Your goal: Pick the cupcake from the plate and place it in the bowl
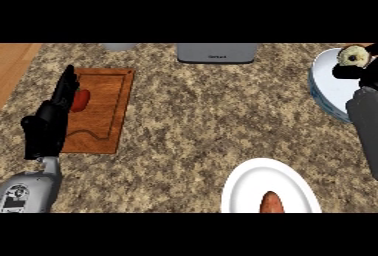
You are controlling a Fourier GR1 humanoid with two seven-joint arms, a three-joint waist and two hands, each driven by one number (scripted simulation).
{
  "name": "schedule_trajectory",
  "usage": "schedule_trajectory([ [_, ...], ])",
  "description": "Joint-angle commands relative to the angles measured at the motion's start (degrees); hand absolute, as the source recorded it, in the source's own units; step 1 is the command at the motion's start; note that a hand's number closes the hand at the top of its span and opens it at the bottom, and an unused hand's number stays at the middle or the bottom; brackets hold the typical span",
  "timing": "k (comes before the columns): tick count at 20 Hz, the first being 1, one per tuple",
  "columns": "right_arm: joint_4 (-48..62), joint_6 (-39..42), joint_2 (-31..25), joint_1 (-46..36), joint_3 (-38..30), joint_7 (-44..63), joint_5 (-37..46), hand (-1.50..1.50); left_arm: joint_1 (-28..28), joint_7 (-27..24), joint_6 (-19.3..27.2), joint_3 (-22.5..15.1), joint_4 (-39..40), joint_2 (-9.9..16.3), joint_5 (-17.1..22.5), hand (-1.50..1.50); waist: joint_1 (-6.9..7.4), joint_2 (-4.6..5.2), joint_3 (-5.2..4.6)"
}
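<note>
Light is even and fairly bright across the speckled counter [192, 115], with no glare. The left hand [48, 125] casts only a faint, soft shadow on the wooden board [103, 110] beneath. The white plate [247, 187] near the front looks flatly lit.

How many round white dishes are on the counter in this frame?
2. One dish sits at the right edge, cut off by the frame, with the cupcake and the right hand over it. The other is at the bottom, right of centre, holding an orange food item.
</note>
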Motion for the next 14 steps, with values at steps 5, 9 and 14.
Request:
schedule_trajectory([
  [5,16.9,-6.9,-6.5,0.7,-6.2,-10.9,-3.0,1.5,-2.3,3.3,0.9,-1.6,-1.9,-1.8,-1.3,0.0,1.37,0.52,0.19],
  [9,18.1,-3.5,-7.3,0.4,-13.0,-18.1,-12.5,1.5,0.2,-0.7,0.5,-1.1,-0.5,-1.6,-1.3,0.0,1.4,0.63,0.26],
  [14,18.4,0.9,-6.1,0.3,-18.6,-28.6,-20.2,-1.5,-1.8,1.2,0.0,-2.4,-2.0,-2.0,-1.5,0.0,2.25,1.14,0.52],
])
